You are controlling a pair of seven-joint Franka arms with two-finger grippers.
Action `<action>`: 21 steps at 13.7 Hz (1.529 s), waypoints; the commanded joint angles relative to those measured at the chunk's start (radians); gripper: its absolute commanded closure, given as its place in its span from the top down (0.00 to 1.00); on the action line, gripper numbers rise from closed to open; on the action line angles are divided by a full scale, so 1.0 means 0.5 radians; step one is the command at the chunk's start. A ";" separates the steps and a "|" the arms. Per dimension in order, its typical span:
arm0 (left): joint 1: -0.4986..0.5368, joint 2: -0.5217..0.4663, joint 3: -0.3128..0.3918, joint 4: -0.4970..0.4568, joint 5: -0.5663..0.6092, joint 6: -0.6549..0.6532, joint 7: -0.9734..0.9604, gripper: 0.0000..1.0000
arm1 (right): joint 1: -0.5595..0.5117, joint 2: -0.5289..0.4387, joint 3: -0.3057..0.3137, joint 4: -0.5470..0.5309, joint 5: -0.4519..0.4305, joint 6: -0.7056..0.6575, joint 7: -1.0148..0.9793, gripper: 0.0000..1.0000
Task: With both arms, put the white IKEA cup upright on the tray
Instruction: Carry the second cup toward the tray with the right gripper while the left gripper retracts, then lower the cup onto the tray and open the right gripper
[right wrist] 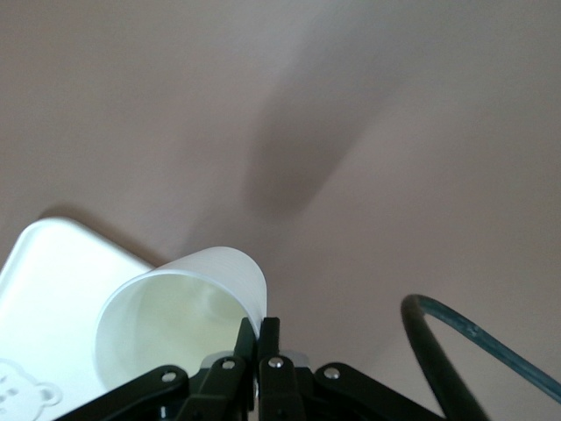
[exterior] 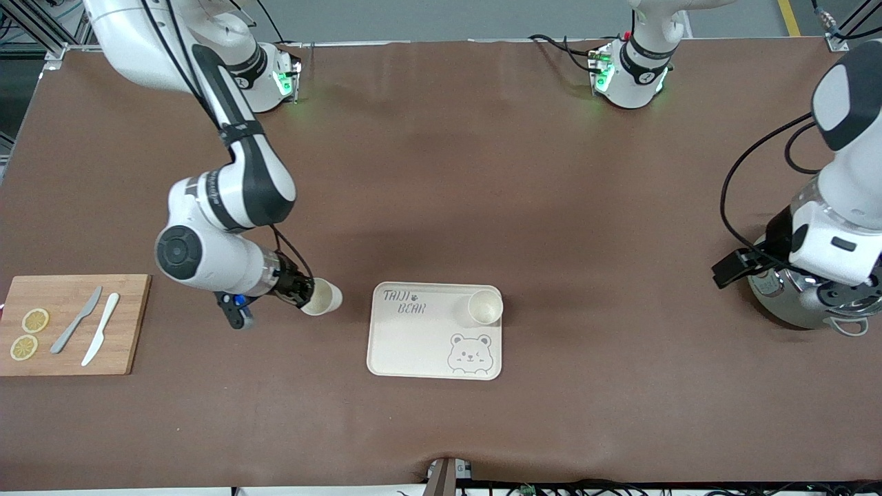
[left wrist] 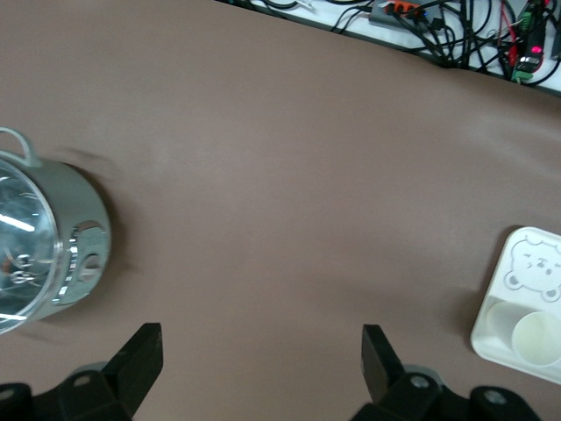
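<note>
My right gripper (exterior: 303, 293) is shut on the rim of a white cup (exterior: 322, 297). It holds the cup mouth up, somewhat tilted, low over the table between the cutting board and the tray. In the right wrist view the fingers (right wrist: 260, 329) pinch the cup wall (right wrist: 175, 320), with the tray's corner (right wrist: 44, 289) beside it. The cream bear tray (exterior: 413, 344) carries a second white cup (exterior: 486, 306), upright at its corner toward the left arm's end. My left gripper (exterior: 725, 271) is open and empty (left wrist: 261, 351), moving high over the table by a steel pot. Its wrist view shows the tray (left wrist: 530, 263) and upright cup (left wrist: 536, 338).
A wooden cutting board (exterior: 131, 324) with two lemon slices (exterior: 34, 320) and two knives (exterior: 77, 320) lies at the right arm's end. A steel pot (exterior: 792, 310) stands at the left arm's end and also shows in the left wrist view (left wrist: 53, 254).
</note>
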 commanded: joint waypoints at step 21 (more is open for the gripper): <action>0.293 -0.359 -0.013 -0.160 0.011 -0.364 0.545 1.00 | 0.388 0.330 -0.033 0.129 -0.062 0.487 0.632 1.00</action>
